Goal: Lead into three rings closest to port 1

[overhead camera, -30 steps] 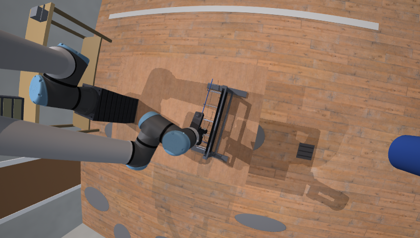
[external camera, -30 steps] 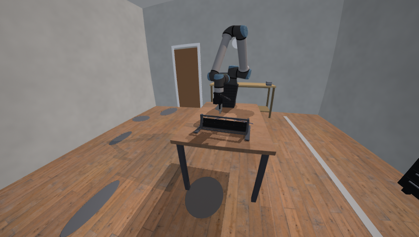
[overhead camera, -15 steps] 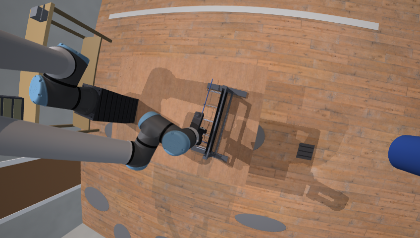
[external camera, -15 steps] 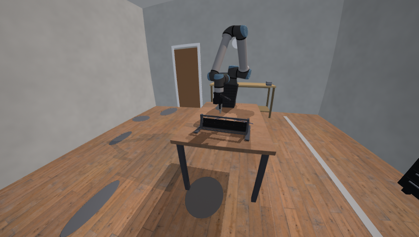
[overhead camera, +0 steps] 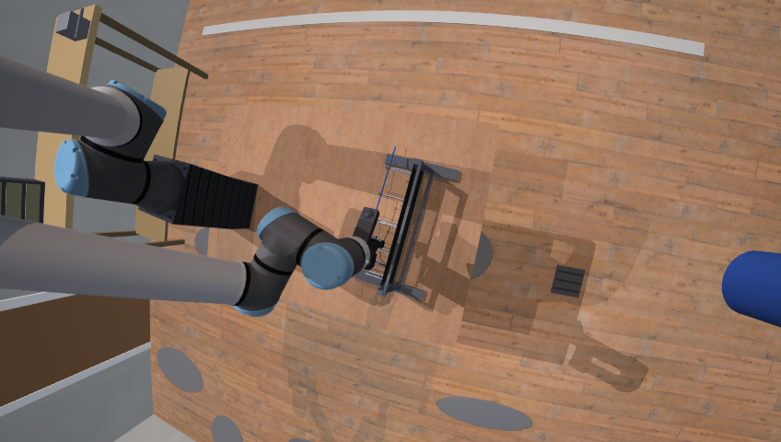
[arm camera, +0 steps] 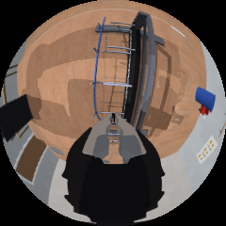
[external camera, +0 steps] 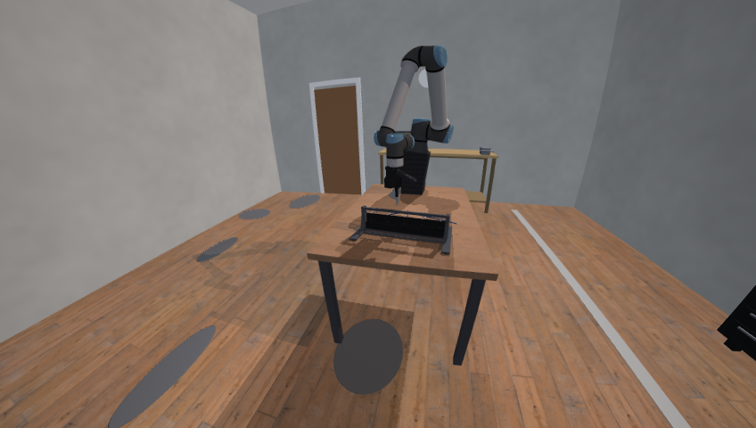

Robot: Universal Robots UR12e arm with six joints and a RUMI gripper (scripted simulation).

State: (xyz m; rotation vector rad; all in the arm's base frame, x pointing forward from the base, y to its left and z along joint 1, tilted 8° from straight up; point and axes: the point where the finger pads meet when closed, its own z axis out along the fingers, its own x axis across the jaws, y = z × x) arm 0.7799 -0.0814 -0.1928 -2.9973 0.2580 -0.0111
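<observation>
The rack (overhead camera: 448, 174) (external camera: 406, 227) (arm camera: 150, 56) stands upright on the table, with its steel rings reaching out on the robot's side. The blue lead (overhead camera: 387, 178) (arm camera: 95, 71) runs along the outer ends of the rings nearest port 1, and its free end sticks out past that end of the rack. Whether it lies inside the ring (overhead camera: 390, 195) (arm camera: 110, 84) and its neighbours, I cannot tell. My gripper (external camera: 397, 203) (arm camera: 112, 113) is shut and empty above the rings, beside the lead. The plugged end at port 22 is hidden beneath the gripper and arm.
The wooden table (external camera: 371, 262) extends past both ends of the rack. A black ribbed pedestal (overhead camera: 219, 197) stands behind the arm. A wooden bench (external camera: 461, 153) with a small grey box (external camera: 484, 150) is farther back. A blue cylinder (overhead camera: 753, 284) (arm camera: 205, 98) is beyond the table.
</observation>
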